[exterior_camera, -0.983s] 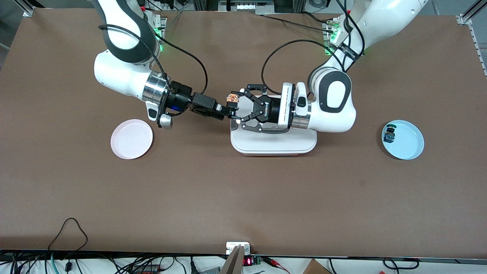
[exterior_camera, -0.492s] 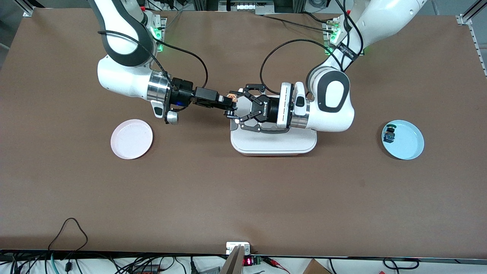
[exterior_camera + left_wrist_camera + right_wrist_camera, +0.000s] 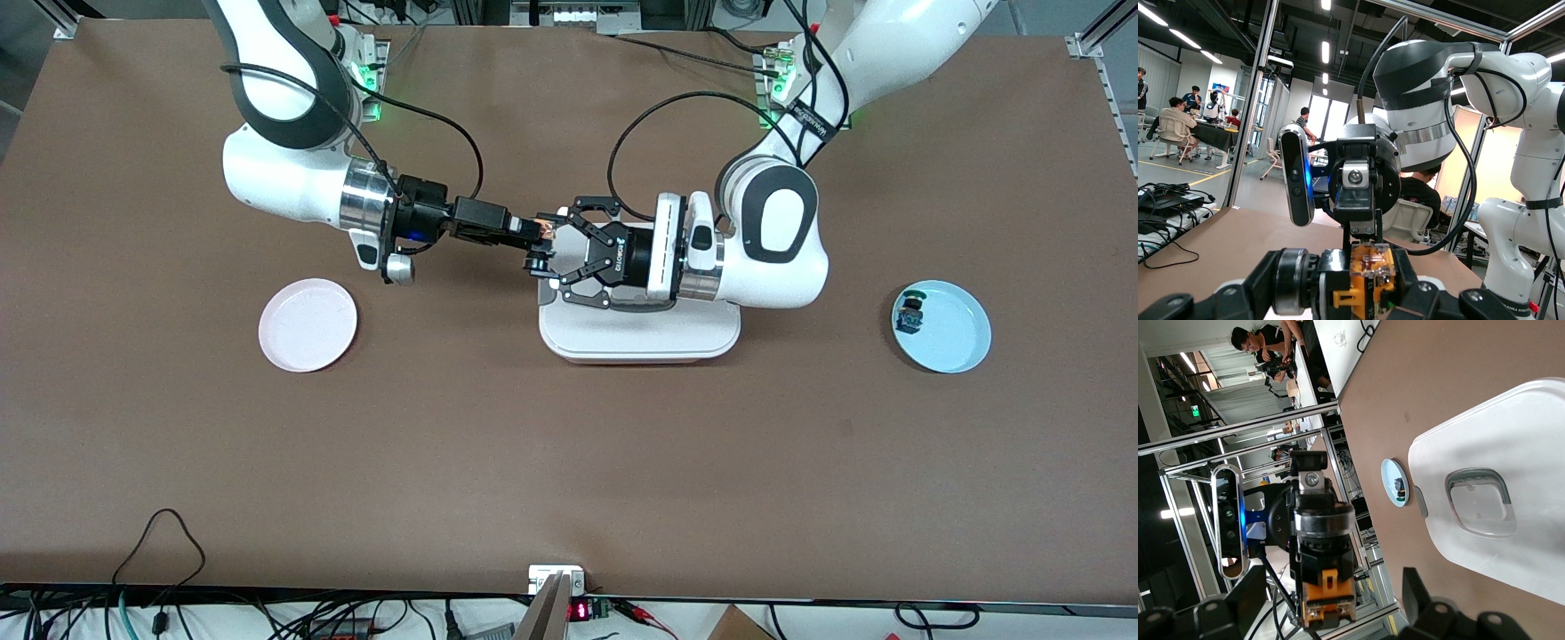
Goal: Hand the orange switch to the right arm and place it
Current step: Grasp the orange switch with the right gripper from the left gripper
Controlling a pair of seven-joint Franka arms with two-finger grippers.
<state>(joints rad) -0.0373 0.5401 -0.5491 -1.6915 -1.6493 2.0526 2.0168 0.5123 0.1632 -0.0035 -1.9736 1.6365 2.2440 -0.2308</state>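
Left jaws: the left gripper (image 3: 544,240) is clamped tight on the orange switch (image 3: 542,228), holding it up in the air over the edge of the white tray (image 3: 640,333) that lies toward the left arm's end of the bench.
Right jaws: the right gripper (image 3: 533,244) stands spread, one finger on either side of the orange switch; whether the pads touch it I cannot tell.
Orange switch: seen from the left wrist (image 3: 1368,280) as a yellow-orange block with a clear top, set between the left gripper's black fingers (image 3: 1418,293); seen from the right wrist (image 3: 1328,597) it is end-on, between the right gripper's two black fingers (image 3: 1418,593).
Arms: both wrists lie level and point at each other, nose to nose over the middle of the bench (image 3: 569,462).
White tray: under the left gripper and wrist, with a recessed square in it (image 3: 1478,503).
Pink plate: (image 3: 308,324) on the bench toward the right arm's end.
Blue plate: (image 3: 951,342) toward the left arm's end, carrying a small black component (image 3: 909,311) with a green and blue top.
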